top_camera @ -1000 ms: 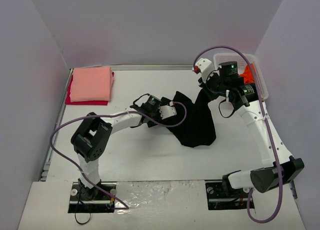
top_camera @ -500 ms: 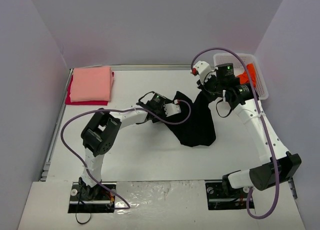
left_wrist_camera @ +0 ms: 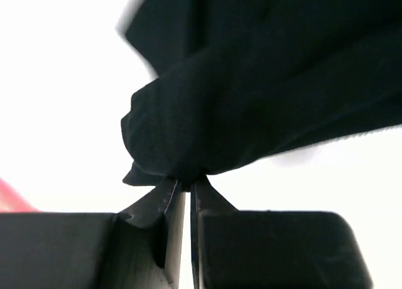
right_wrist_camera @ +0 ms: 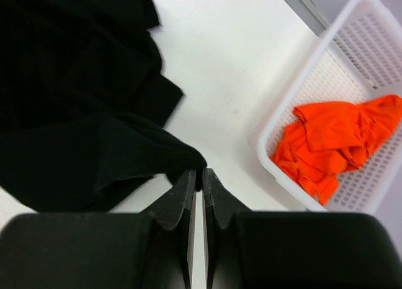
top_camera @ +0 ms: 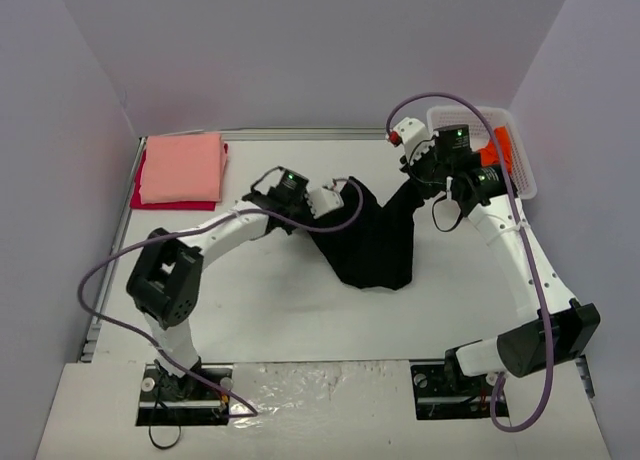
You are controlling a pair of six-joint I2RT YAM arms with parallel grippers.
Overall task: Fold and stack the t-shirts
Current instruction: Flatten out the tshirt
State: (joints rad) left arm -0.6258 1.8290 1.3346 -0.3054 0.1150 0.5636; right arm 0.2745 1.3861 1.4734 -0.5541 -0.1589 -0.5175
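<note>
Two tools share one garment. The left tool (left_wrist_camera: 186, 187) is clenched on a bunched edge of the black t-shirt (top_camera: 372, 242). The right tool (right_wrist_camera: 195, 178) is pinched on another edge of the same cloth, which is caught at the tips of its closed fingers. The shirt stretches between them over the middle of the desk (top_camera: 280, 310). Its held edges are on the far side, and the rest trails toward the near side in loose, uneven folds.

At the far left corner the salmon-pink t-shirt (top_camera: 181, 167) lies folded flat on the red t-shirt (top_camera: 148, 201), of which only a margin shows. At the far right the orange t-shirt (right_wrist_camera: 333, 140) sits crumpled in the white mesh basket (right_wrist_camera: 271, 164), just beside the right tool.

By my reading, two shirts are folded and stacked, and the step in hand is spreading the black one so it can be folded. The orange one has yet to be taken out.

The next move calls for both grips to hold while the tools draw apart to take the sag out of the held edge. They should then lay the cloth down together so the body lands flat and unwrinkled. The cloth is large and limp, so uneven travel would likely leave it twisted.
</note>
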